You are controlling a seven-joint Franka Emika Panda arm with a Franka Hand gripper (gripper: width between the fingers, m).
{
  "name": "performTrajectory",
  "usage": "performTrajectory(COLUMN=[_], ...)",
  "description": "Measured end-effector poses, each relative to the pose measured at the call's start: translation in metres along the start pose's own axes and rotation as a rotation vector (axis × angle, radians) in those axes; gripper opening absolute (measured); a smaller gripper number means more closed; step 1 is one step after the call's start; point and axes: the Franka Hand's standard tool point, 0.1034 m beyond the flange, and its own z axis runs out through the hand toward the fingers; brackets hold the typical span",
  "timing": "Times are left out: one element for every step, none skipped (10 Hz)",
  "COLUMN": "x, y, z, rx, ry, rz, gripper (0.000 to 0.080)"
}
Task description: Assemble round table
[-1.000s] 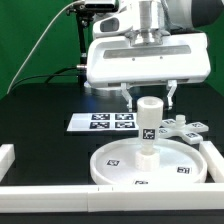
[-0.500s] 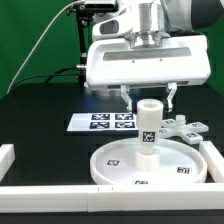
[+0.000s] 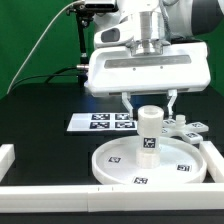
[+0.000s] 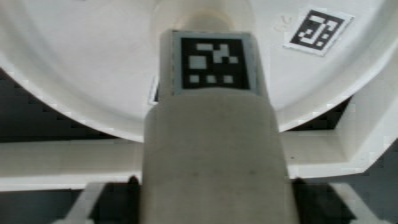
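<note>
I work in a lab rig: black surface [image 3: 40,120], green backdrop [image 3: 28,35], white border walls [image 3: 50,197], and a tagged marker board [image 3: 105,122].

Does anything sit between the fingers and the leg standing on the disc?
Nothing visible does. The leg stands upright on the disc, and the gripper holds it, fingers closed on either side of its top. The foot piece lies clear, off to the exterior view's right.
</note>
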Motion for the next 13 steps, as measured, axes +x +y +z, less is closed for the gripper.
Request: performTrajectory(x=[0.000,0.001,0.001,-0.002,-0.002,-0.002,-0.002,-0.003,-0.009,-0.014,-0.011,-0.017,-0.016], y=[0.000,0.000,0.000,-0.001,-0.001,-0.001,-0.001,-0.002,-0.005,-0.010,-0.009,-0.014,-0.017], z=[0.000,0.001,0.001,0.002,0.002,0.003,0.003,0.003,0.004,-0.001,-0.005,-0.005,-0.005], rx=[0.004,0.008,0.017,0.021,0.022,0.022,0.022,0.022,0.036,0.061,0.061,0.093,0.121], ry=[0.003,-0.005,-0.021,-0.034,-0.034,-0.035,-0.036,-0.036,-0.079,-0.147,-0.161,-0.247,-0.324], rz=[0.007,0.016,0.018,0.018,0.018,0.018,0.018,0.018,0.040,0.071,0.086,0.121,0.148], gripper=[0.0407,0.0407,0.0407,0.0489,0.0614,0.0614,0.0643,0.0643,0.0648,0.0649,0.0649,0.0649,0.0649])
